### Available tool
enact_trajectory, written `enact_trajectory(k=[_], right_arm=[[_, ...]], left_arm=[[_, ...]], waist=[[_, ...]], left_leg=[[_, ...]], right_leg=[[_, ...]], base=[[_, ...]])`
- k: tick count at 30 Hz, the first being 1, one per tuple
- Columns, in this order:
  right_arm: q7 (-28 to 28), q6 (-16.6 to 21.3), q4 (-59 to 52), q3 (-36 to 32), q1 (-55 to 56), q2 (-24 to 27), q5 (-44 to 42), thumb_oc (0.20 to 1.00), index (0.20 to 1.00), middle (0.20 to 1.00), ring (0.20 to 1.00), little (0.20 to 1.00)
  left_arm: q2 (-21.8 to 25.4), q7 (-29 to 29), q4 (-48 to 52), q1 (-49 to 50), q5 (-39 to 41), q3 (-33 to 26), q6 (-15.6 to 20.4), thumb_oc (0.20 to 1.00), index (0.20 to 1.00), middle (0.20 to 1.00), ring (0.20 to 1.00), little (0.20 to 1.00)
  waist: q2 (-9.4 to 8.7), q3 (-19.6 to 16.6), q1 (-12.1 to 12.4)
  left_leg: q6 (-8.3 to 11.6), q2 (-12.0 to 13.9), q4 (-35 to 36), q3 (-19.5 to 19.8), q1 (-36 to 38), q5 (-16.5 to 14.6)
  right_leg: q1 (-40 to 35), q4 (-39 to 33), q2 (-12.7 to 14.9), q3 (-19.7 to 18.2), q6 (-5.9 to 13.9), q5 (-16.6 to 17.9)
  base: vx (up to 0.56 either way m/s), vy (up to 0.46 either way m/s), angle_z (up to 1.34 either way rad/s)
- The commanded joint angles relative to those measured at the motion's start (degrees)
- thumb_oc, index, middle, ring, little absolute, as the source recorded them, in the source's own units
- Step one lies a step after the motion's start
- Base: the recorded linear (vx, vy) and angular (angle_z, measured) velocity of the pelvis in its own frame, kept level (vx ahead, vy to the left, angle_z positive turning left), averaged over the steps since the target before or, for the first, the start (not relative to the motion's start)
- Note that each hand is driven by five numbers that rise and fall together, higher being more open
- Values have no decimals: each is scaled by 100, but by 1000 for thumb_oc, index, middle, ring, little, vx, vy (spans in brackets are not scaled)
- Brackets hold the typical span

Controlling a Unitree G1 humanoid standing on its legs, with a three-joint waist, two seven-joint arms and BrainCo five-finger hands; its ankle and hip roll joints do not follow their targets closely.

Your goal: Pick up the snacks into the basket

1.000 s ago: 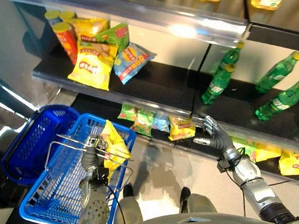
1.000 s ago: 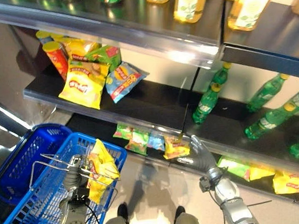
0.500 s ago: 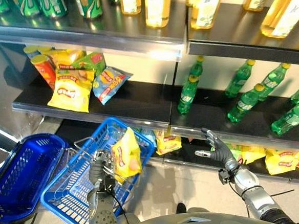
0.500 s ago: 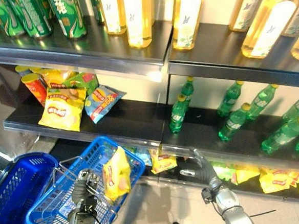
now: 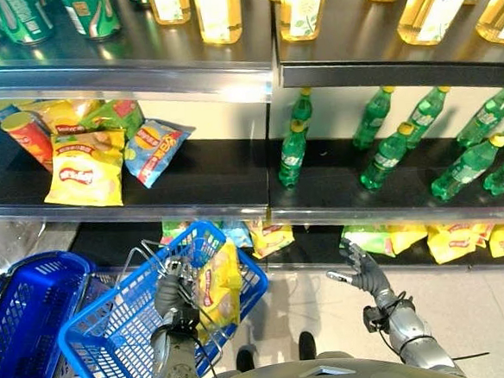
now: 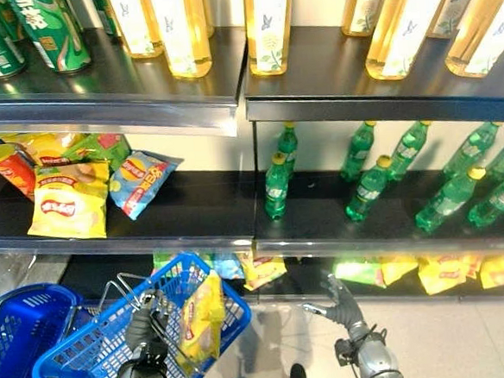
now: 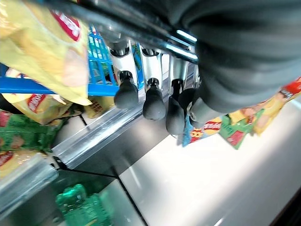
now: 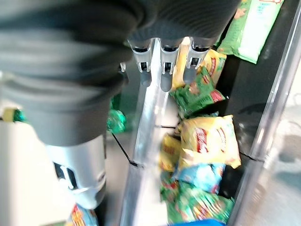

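A blue basket (image 5: 116,354) hangs from my left hand (image 5: 170,292), whose fingers (image 7: 149,96) are curled round its metal handles (image 5: 148,252). A yellow snack bag (image 5: 219,286) stands on end inside the basket against its right wall. My right hand (image 5: 363,270) is open and holds nothing, fingers (image 8: 162,70) straight, just in front of the bottom shelf. On that shelf lie small snack bags (image 5: 268,237), yellow, green and blue, with more yellow bags (image 5: 463,239) to the right. Larger chip bags (image 5: 84,169) and a blue bag (image 5: 156,149) lie on the middle shelf at left.
A second blue basket (image 5: 23,322) sits on the floor at lower left. Green bottles (image 5: 388,149) stand on the middle shelf at right, yellow bottles (image 5: 222,9) and green cans (image 5: 23,15) on the top shelf. An orange tube can (image 5: 25,140) stands behind the chip bags.
The camera has tilted up, so the whole scene sits lower. The basket with the yellow bag has swung slightly right. My right hand has dropped lower, still open.
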State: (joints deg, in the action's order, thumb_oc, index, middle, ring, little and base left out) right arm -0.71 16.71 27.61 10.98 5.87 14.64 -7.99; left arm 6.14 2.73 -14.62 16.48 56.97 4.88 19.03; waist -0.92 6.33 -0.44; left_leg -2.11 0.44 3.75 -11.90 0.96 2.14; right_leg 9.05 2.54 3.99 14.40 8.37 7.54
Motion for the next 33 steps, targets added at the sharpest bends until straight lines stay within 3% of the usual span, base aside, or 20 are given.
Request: enact_trajectory(k=[1, 3, 4, 5, 6, 8, 12, 15, 17, 19, 21, 23, 26, 33], right_arm=[[-509, 289, -239, -241, -288, -18, 257, 1000, 1000, 1000, 1000, 1000], [-514, 277, -286, -257, -287, -47, 266, 1000, 1000, 1000, 1000, 1000], [-595, 235, -260, -230, -328, -64, 405, 1000, 1000, 1000, 1000, 1000], [-597, 236, -258, -229, -329, -66, 407, 1000, 1000, 1000, 1000, 1000], [-618, 209, -223, -146, -373, -95, 503, 1000, 1000, 1000, 1000, 1000], [-714, 170, -162, -94, -411, -122, 636, 1000, 1000, 1000, 1000, 1000], [-731, 159, -364, -57, -366, -52, 659, 1000, 1000, 1000, 1000, 1000], [-828, 202, -512, -60, -373, 99, 731, 1000, 1000, 1000, 1000, 1000], [-913, 229, -489, -33, -446, 167, 631, 1000, 1000, 1000, 1000, 1000], [-920, 209, -426, 16, -549, 236, 637, 1000, 1000, 1000, 1000, 1000], [-974, 190, -423, 8, -560, 293, 709, 1000, 1000, 1000, 1000, 1000], [-943, 182, -392, -52, -538, 282, 642, 1000, 1000, 1000, 1000, 1000], [-942, 179, -394, -54, -493, 249, 726, 1000, 1000, 1000, 1000, 1000], [-931, 139, -371, 38, -491, 108, 832, 1000, 1000, 1000, 1000, 1000]], left_arm=[[167, 297, 1043, -513, -376, -117, 418, 200, 200, 200, 200, 200], [195, 287, 1085, -518, -387, -140, 421, 200, 200, 200, 200, 200], [213, 264, 1133, -491, -404, -165, 423, 200, 200, 200, 200, 200], [214, 263, 1135, -490, -405, -165, 423, 200, 200, 200, 200, 200], [166, 255, 1131, -449, -355, -195, 413, 200, 200, 200, 200, 200], [107, 239, 1094, -444, -330, -211, 406, 200, 200, 200, 200, 200], [59, 175, 1071, -496, -193, -178, 426, 200, 200, 200, 200, 200], [76, 209, 1061, -566, -158, -79, 381, 200, 200, 200, 200, 200], [103, 227, 1109, -614, -77, 4, 391, 200, 200, 200, 200, 200], [90, 192, 1122, -651, -22, 87, 387, 200, 200, 200, 200, 200], [62, 133, 1154, -653, -12, 93, 348, 200, 200, 200, 200, 200], [37, 131, 1170, -573, -90, 116, 358, 200, 200, 200, 200, 200], [13, 199, 1209, -460, -43, 79, 359, 200, 200, 200, 200, 200], [18, 126, 1266, -391, -86, -23, 418, 200, 200, 200, 200, 200]], waist=[[109, 36, -151], [125, 5, -135], [114, -29, -68], [116, -19, -73], [-21, -77, -42], [-116, -116, 40], [-138, -133, -9], [-213, -90, -71], [-224, 57, -69], [-197, 98, -56], [-146, 45, -57], [-64, 30, 30], [10, -93, 25], [-64, -160, 114]], left_leg=[[12, -168, 88, 447, -11, -91], [15, -165, 100, 486, 10, -97], [38, -149, 109, 456, 80, -164], [36, -149, 109, 462, 92, -166], [75, -177, 100, 449, 166, -242], [140, -146, 107, 416, 253, -272], [275, 22, 63, 510, 269, -259], [519, 337, -855, 500, -83, -388], [659, 505, -1532, 548, -484, -225], [685, 461, -1296, 694, -631, -211], [770, 666, -517, 466, -817, 249], [757, 687, -165, 540, -710, 437], [715, 626, 116, 443, -556, 439], [594, 481, 125, 171, -369, 273]], right_leg=[[95, 810, 712, -74, 13, -411], [60, 659, 815, -173, 21, -336], [-11, 391, 1143, -31, 119, -87], [-36, 370, 1142, -22, 123, -76], [-199, 8, 1118, -8, 193, 22], [-316, -96, 1055, 55, 246, 42], [-468, -124, 884, 135, 192, -43], [-757, -298, 753, 401, 55, -184], [-840, -362, 693, 440, -80, -235], [-882, -470, 674, 485, -70, -254], [-904, -532, 693, 503, 13, -275], [-942, -490, 652, 427, 39, -305], [-988, -539, 685, 420, 65, -309], [-956, -684, 840, 230, 159, -129]], base=[[-9, -95, -71], [45, -104, 30], [43, -95, 9], [121, -236, 7], [110, -178, 3], [109, -187, -7], [89, -196, 3], [75, -294, 43], [-36, -143, 56], [9, -4, 44], [78, 97, 28], [139, 110, 18], [120, 114, -20], [66, 100, -22]])
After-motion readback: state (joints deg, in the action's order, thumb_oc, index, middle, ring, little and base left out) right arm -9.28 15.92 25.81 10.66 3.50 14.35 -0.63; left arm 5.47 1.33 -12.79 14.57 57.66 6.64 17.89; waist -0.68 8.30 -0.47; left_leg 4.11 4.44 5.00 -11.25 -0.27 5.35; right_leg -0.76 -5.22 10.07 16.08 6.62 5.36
